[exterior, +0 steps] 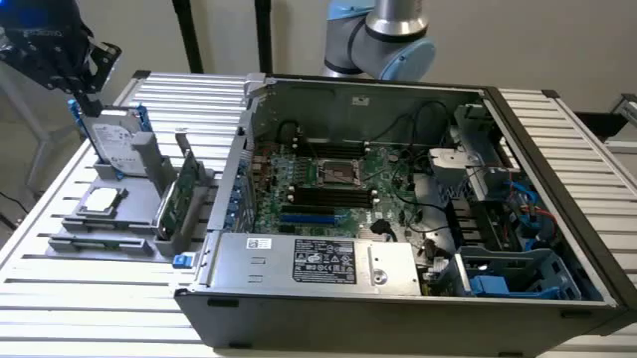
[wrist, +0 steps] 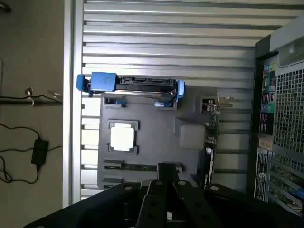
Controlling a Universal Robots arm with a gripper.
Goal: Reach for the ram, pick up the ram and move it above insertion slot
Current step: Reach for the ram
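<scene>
- Wrist view, closest in: the gripper hangs dark over the near edge of the gray fixture, holding nothing. Its fingers stand together.
- Just past it, the ram lies flat in a shallow groove of that fixture, a thin green stick, untouched and well below the tool.
- Beyond the ram sits a square processor in its own pocket, and then a hard drive in a blue caddy at the fixture's far end.
- Beside the ram's end stands the taller green card with its metal bracket. To my eye, that is the thing to keep clear of on the way down.
- I'd say the reach goes best with the tool squared to the stick's long line, centred on its middle, and brought straight down so that it closes across the thin faces.
- Farther off, in the exterior view, the open computer case sits on the slatted table. The insertion slot is one of the parallel black sockets on its board, well apart from the ram.
</scene>
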